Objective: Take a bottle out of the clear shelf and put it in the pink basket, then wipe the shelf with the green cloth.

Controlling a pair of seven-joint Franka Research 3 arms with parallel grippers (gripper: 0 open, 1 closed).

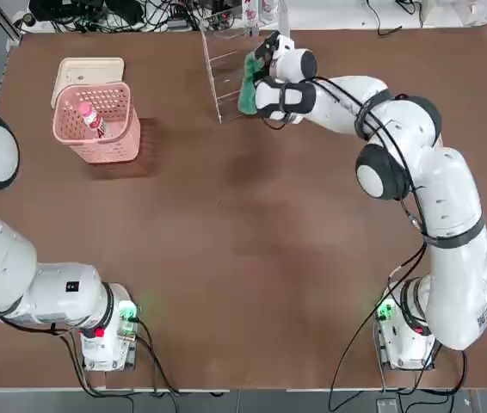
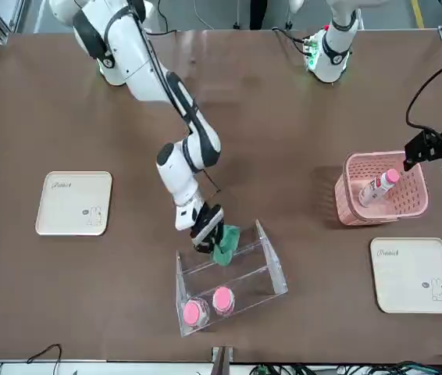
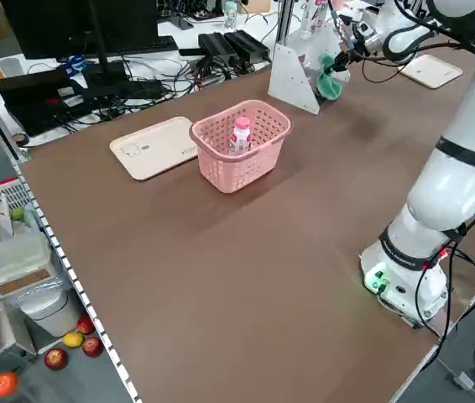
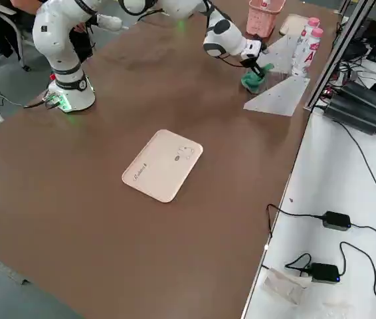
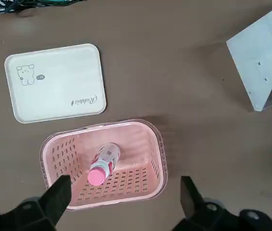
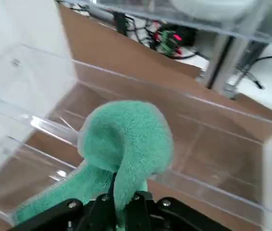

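Observation:
My right gripper is shut on the green cloth, pressing it against a step inside the clear shelf at the table's far side. In the right wrist view the cloth bulges above the pinching fingertips over a shelf ledge. Two bottles with pink caps still stand in the shelf's lowest step. Another bottle leans inside the pink basket. My left gripper hovers open above that basket, holding nothing.
A cream tray lies just behind the basket. A second cream tray sits on the right arm's side of the table. Cables and boxes crowd the edge behind the shelf. Bare brown tabletop stretches across the middle.

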